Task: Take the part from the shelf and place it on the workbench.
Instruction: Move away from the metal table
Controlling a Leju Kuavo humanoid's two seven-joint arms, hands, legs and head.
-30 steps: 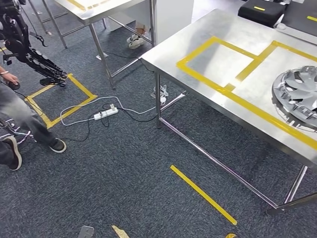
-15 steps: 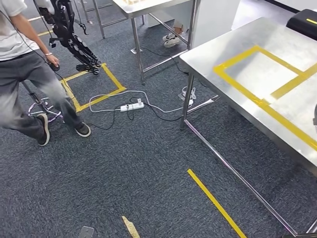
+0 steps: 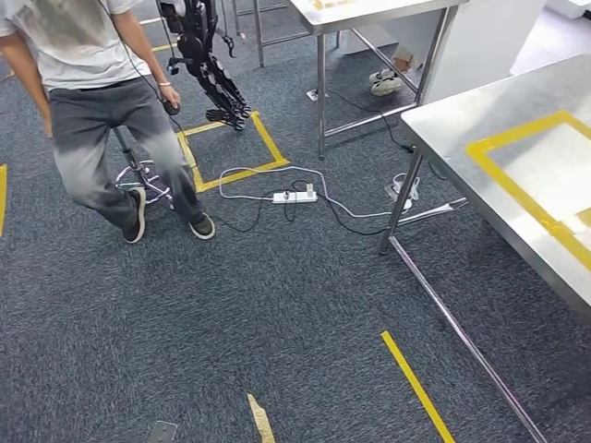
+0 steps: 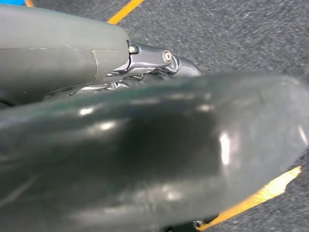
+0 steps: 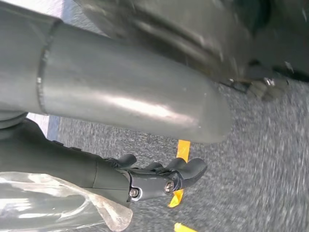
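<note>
Down by the robot's sides, the two wrist views look at the floor. The left wrist view catches the left robot hand (image 4: 153,60) against grey carpet; a blurred dark shape covers most of it, so I cannot tell whether it is released or clenched. The right wrist view gives a clearer look at the right robot hand (image 5: 160,176): its dark fingers hang loosely apart, released, with nothing between them. A crumpled clear film (image 5: 73,203) sits beside its cover. The head view takes in the room. A steel bench (image 3: 488,120) stands on the right, marked with a yellow tape outline (image 3: 515,189). A second table (image 3: 376,11) stands further back, with a pair of shoes (image 3: 387,83) under it. On the left a person (image 3: 90,55) in a white shirt and grey trousers leans over, beside a stool base (image 3: 143,180). Just past them, a black robot's legs (image 3: 216,78) stand at the edge of a yellow tape square (image 3: 268,143). A white power strip (image 3: 293,197) with trailing cables lies on the dark carpet (image 3: 279,305), between the square and the bench. Nearer the camera are a yellow floor strip (image 3: 418,388) and a torn tape scrap (image 3: 261,420). I cannot tell where the part lies.
</note>
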